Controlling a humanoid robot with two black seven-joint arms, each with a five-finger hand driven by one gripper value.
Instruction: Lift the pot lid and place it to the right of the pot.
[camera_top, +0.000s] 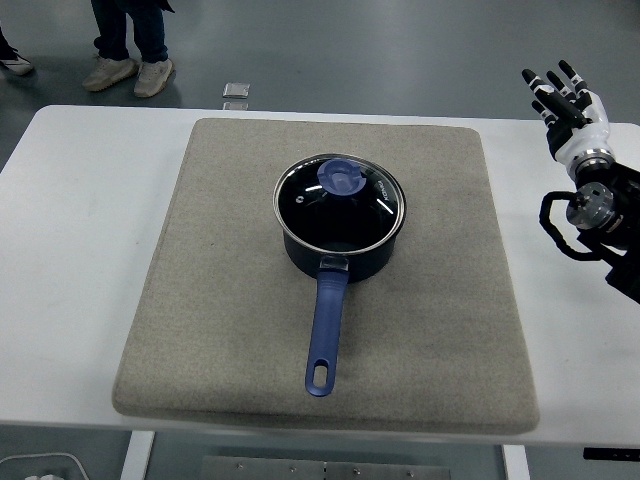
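Note:
A dark blue pot (340, 245) stands in the middle of a grey mat (230, 290), its long blue handle (326, 335) pointing toward the near edge. A glass lid (340, 203) with a metal rim and a blue knob (342, 177) sits flat on the pot. My right hand (565, 100) is raised at the far right edge, well away from the pot, fingers spread and holding nothing. The left arm does not show.
The white table (80, 220) lies bare around the mat. A person's legs and shoes (128, 60) stand on the floor beyond the far left corner. A small square object (236, 91) lies on the floor behind the table.

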